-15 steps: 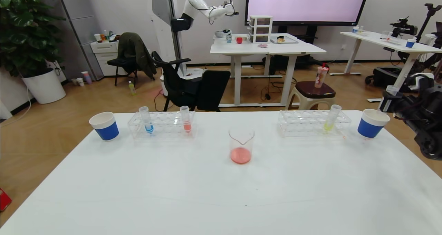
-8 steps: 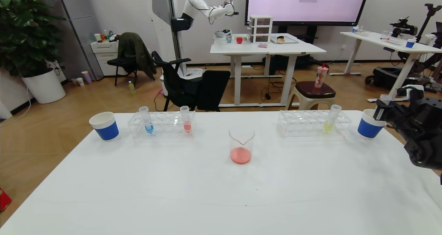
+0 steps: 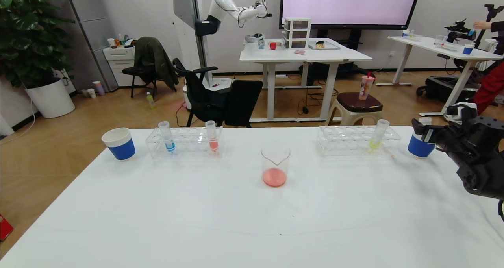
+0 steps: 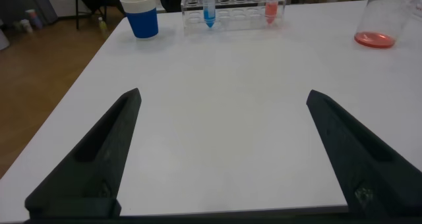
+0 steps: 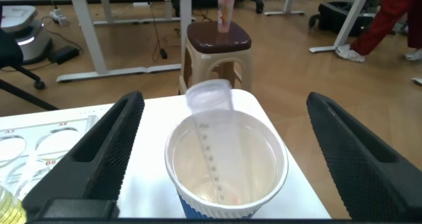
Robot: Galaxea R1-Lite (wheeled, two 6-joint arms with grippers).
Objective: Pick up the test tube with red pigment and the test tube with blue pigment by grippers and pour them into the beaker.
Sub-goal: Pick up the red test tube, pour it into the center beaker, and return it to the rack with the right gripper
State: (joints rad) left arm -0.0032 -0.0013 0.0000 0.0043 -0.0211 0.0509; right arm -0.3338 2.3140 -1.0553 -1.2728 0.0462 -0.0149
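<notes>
The right claw (image 5: 224,97), now released, has been drawn back from the cup (image 5: 277,151) where the emptied red tube (image 5: 210,118) was dropped; the beaker (image 3: 275,166) is red-filled mid-bench, the blue tube (image 3: 167,136) is left racked, and the left claw (image 4: 224,95) is held spread, idle.

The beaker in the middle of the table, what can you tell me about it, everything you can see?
The beaker is a small vessel of clear glass, it seems, with a pouring spout at its rim. It stands upright on the white table, near the middle, between the two clear tube racks and closer to the robot than both. A shallow layer of salmon-red liquid covers its bottom. Nothing touches it but the table; neither gripper is near it.
</notes>
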